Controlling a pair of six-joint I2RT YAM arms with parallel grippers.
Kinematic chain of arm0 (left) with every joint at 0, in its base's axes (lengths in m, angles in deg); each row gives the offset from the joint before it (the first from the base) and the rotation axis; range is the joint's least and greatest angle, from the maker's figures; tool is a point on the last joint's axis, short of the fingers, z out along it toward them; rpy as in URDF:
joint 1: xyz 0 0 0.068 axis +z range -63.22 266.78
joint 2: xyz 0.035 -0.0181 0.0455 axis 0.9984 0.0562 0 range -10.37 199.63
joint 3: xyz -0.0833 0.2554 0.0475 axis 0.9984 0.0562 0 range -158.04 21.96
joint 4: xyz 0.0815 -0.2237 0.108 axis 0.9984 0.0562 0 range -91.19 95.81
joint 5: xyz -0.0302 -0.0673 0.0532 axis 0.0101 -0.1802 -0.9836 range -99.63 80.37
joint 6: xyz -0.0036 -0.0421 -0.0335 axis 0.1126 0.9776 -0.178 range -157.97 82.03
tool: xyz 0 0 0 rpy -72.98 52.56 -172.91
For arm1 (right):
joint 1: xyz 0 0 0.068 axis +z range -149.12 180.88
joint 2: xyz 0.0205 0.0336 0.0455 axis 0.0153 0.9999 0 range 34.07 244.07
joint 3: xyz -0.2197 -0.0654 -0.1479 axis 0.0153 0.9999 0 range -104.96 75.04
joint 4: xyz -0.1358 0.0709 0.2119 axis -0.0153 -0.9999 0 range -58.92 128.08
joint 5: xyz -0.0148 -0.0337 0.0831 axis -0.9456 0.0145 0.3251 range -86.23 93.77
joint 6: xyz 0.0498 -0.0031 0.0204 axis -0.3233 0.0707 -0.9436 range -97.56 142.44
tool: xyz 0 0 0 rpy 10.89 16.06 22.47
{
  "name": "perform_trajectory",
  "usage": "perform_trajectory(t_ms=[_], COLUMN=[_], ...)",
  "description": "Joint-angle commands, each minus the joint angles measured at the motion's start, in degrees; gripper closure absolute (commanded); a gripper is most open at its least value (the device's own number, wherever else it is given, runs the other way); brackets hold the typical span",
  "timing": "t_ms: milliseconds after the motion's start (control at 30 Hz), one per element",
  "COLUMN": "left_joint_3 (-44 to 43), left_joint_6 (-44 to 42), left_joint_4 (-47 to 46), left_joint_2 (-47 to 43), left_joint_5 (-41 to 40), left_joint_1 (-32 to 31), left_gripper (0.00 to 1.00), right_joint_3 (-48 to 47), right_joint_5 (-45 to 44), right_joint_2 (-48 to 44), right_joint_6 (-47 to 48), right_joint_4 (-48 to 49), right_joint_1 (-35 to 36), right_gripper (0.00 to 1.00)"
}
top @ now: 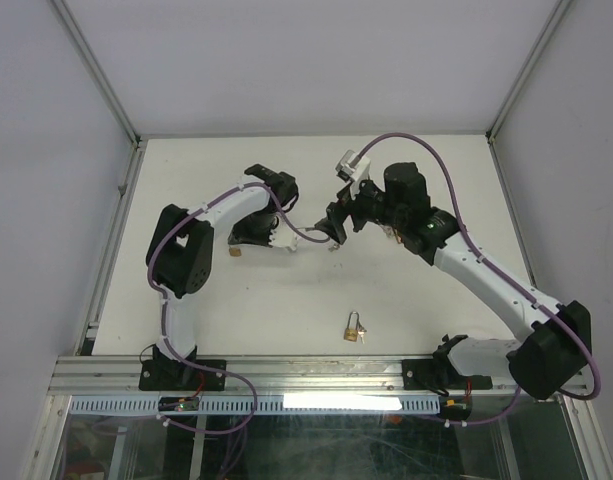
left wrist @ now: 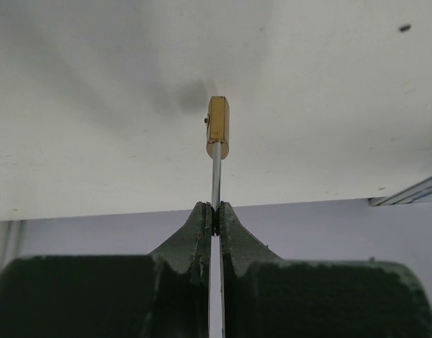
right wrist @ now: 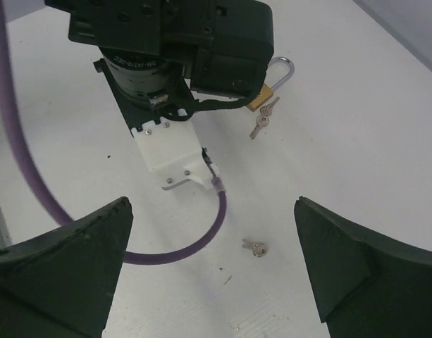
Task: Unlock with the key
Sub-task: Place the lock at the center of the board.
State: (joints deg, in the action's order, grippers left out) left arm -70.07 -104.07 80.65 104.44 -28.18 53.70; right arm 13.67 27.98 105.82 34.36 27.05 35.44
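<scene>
Left fingers (left wrist: 200,229) pinch a brass-tipped piece (left wrist: 217,127), right fingers (right wrist: 68,260) open; we judge the lower-centre padlock (top: 354,327) not yet unlocked

A padlock (top: 354,326) with keys (right wrist: 261,121) lies on the table (top: 286,300) near the front edge, between the arm bases; a loose key (right wrist: 256,247) lies farther back, below the right gripper (right wrist: 212,208), with the left gripper (left wrist: 216,211) and its held metal piece (left wrist: 217,127) farther left.

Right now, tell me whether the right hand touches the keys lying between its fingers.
Apart. In the right wrist view the right hand is open, and the keys lie on the table between its fingers, clear of both.
</scene>
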Motion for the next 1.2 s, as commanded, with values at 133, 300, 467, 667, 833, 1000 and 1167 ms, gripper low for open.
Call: perform_trajectory(t_ms=[133,300,467,667,833,1000,1167], left_joint_3=[-5.3,-6.1,-5.7,-6.3,-6.4,-7.0,-12.6], left_joint_6=[23.4,30.9,33.7,34.9,34.1,33.0,32.4], left_joint_4=[1.2,1.1,1.2,1.1,1.2,1.1,1.1], left_joint_2=[1.3,2.4,4.0,5.1,4.6,4.0,2.7], left_joint_5=[3.7,7.2,7.8,7.5,7.8,7.8,10.0], left_joint_1=[-0.6,-0.5,-0.4,-0.4,-0.4,-0.3,-0.4], left_gripper=[1.0,1.0,1.0,0.87,0.46,0.01,0.01], right_joint_3=[-0.4,-0.1,-0.1,0.6,1.0,0.6,-0.5], right_joint_5=[-1.4,-1.4,-0.9,-1.0,-1.4,-1.9,-9.8], right_joint_2=[-3.4,-3.9,-4.0,-4.5,-5.1,-4.7,-4.0], right_joint_6=[0.4,0.3,0.0,-0.6,-0.9,-1.5,-7.4], right_joint_4=[2.2,2.0,2.1,2.1,2.1,2.1,1.9], right_joint_1=[-0.3,-0.3,-0.3,-0.2,-0.3,-0.3,-1.4], right_gripper=[0.0,0.0,0.0,0.0,0.0,0.0,0.0])
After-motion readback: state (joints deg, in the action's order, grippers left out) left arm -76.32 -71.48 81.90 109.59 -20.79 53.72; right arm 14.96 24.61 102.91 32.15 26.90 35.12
